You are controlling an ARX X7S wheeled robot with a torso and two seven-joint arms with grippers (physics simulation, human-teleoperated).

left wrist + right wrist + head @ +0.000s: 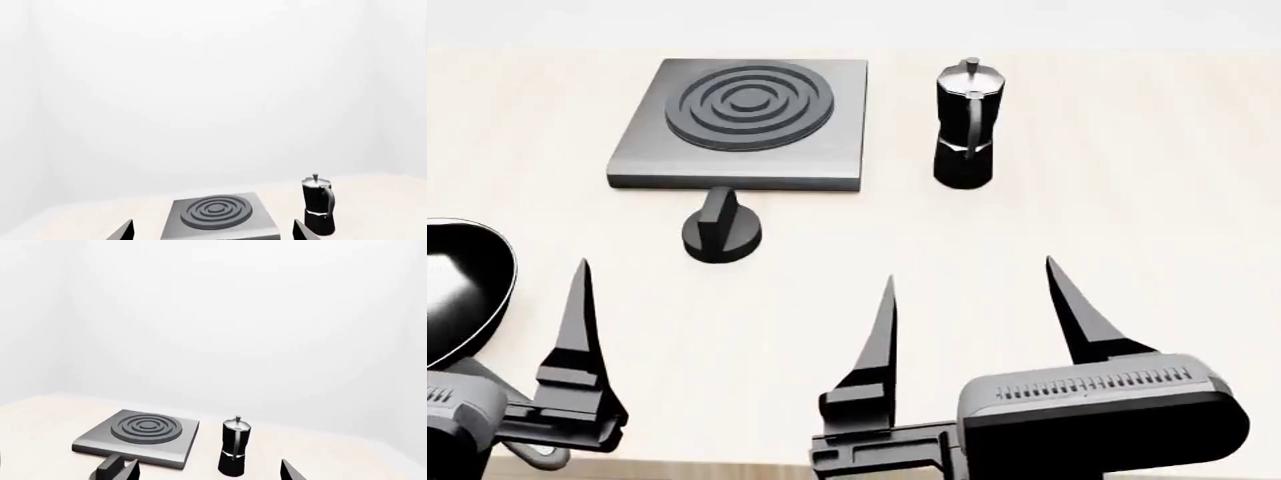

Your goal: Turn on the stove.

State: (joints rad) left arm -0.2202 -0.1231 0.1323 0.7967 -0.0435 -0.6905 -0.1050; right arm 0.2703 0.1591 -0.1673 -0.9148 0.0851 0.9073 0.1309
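The stove (814, 150) is a flat grey slab with a dark ringed burner (750, 100) at the table's back. Its small black knob (721, 230) with an upright fin stands on the table just in front of the slab. My right gripper (969, 272) is open and empty, hovering nearer than the knob and to its right. One finger (578, 320) of my left gripper shows at front left, nearer than the knob. The left wrist view shows the left gripper (213, 226) open and empty, facing the stove (267, 225). The right wrist view shows the right gripper (208, 466) open, with the stove (180, 440) and knob (109, 468) ahead.
A black moka pot (965, 125) stands right of the stove; it also shows in the left wrist view (318, 205) and the right wrist view (234, 445). A black frying pan (461, 290) lies at the left edge beside my left gripper. The table's front edge (721, 468) runs below the arms.
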